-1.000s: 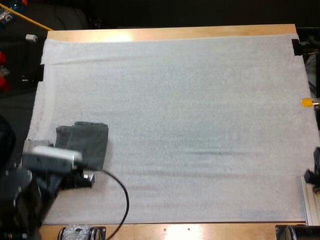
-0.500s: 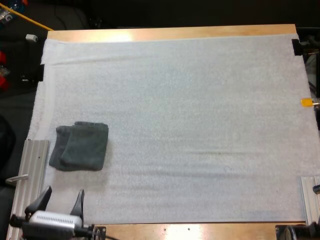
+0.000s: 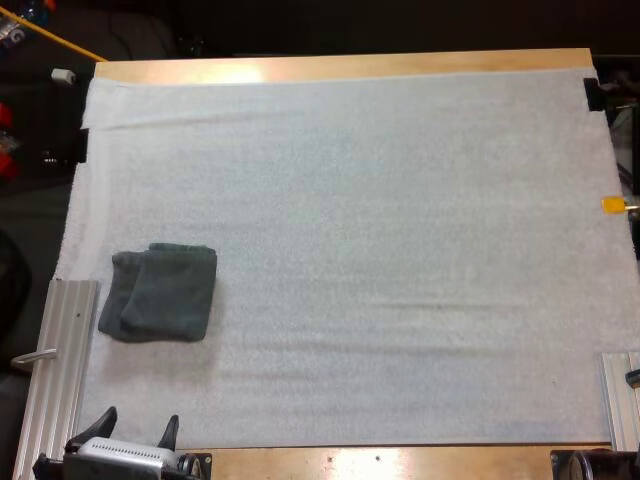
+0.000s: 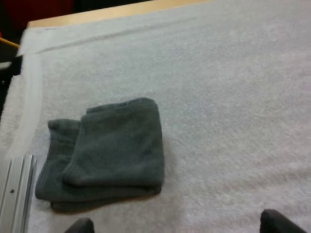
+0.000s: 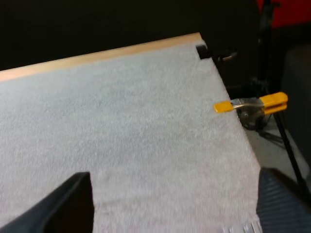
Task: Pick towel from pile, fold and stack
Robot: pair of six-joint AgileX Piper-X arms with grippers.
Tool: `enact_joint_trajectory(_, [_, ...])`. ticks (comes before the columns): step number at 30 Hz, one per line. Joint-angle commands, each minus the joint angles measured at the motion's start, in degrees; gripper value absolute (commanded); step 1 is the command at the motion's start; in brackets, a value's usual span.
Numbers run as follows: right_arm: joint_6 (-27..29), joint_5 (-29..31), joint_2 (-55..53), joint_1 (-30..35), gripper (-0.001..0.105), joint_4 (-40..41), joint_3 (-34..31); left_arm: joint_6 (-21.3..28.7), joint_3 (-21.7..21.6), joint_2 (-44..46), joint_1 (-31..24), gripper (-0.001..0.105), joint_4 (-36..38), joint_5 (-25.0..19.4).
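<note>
A folded stack of dark grey-green towels (image 3: 160, 292) lies flat on the left side of the white mat (image 3: 380, 200), the top one sitting slightly askew over the one beneath. My left gripper (image 3: 137, 428) is at the mat's near edge, well short of the stack, open with nothing between its fingers. In the left wrist view the towel stack (image 4: 107, 150) lies ahead of my left gripper (image 4: 177, 225), apart from it. My right gripper (image 5: 177, 213) stands open at the near right side of the mat, holding nothing.
An aluminium rail (image 3: 58, 360) runs along the mat's left edge, just left of the stack; another rail (image 3: 620, 400) sits at the near right. The wooden table edge (image 3: 340, 66) borders the far side.
My left arm has pulled back from over the towel stack to the near edge of the mat, leaving the stack uncovered. The stack has not moved.
</note>
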State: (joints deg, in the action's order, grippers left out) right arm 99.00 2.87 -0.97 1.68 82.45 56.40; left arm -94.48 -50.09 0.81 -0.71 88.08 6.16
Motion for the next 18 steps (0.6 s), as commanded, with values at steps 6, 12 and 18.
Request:
enact_joint_trajectory(6, [0.09,-0.08,-2.18,-0.03,0.067,-5.57,-0.43,-0.18,-0.25,8.03,-0.13,0.064,-8.16,1.47])
enact_joint_trajectory(12, [0.08,-0.08,-2.18,-0.03,0.067,-14.72,-3.48,-0.18,0.26,8.03,-0.13,0.064,-16.81,1.43])
enact_joint_trajectory(18, [0.08,-0.08,-2.18,-0.03,0.067,-20.02,-9.14,-0.18,4.8,8.03,-0.13,0.064,-21.39,1.43])
